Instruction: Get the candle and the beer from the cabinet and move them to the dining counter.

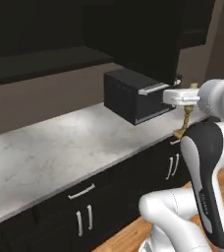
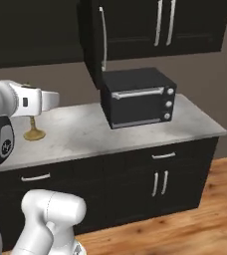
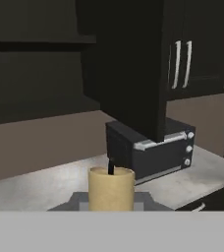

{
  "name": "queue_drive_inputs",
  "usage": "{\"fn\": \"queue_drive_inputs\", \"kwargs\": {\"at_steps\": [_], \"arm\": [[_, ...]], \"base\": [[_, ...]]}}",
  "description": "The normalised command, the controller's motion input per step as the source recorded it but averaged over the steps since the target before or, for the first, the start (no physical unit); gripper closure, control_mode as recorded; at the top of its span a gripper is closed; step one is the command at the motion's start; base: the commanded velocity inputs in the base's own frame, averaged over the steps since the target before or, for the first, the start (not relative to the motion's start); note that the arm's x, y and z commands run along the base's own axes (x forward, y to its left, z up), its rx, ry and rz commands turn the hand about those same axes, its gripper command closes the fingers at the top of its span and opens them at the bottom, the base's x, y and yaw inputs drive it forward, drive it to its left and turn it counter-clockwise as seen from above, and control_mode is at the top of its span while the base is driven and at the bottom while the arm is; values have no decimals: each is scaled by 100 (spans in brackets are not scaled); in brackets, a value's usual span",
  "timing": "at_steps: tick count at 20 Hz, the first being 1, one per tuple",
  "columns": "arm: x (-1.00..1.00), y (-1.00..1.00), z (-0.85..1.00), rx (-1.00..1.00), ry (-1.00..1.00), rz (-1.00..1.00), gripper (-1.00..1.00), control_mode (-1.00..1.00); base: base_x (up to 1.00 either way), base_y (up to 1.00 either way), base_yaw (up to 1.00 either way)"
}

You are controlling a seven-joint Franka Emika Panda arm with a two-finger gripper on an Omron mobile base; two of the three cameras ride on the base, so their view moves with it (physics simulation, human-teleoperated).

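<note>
Dark kitchen, marble counter [image 2: 110, 132] over low black drawers, black toaster oven [image 2: 138, 97] at the right end, wall cabinet [image 2: 98, 35] above with its door swung open. The gripper [image 1: 186, 101] has the candle [image 2: 33, 128] pinched between nearly closed jaws; in the hand view the tan top and wick sit right at the fingertips. Its flared base hangs at about counter level near the counter's front edge, left of the oven; can't tell if it's touching. Candle looks out of the cabinet, carry step next. Keep it upright, lift clear of the marble before swinging away, avoid the open door and oven.
</note>
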Motion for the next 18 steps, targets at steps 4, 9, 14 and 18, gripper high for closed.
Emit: {"fn": "queue_drive_inputs", "kwargs": {"at_steps": [4,9,14,18], "arm": [[0,0,0,0,0,0,100,100],[0,0,0,0,0,0,100,100],[0,0,0,0,0,0,100,100],[0,0,0,0,0,0,100,100]], "base": [[-35,-13,-88],[-14,-3,-96],[-3,-8,-97],[0,-21,-95]]}}
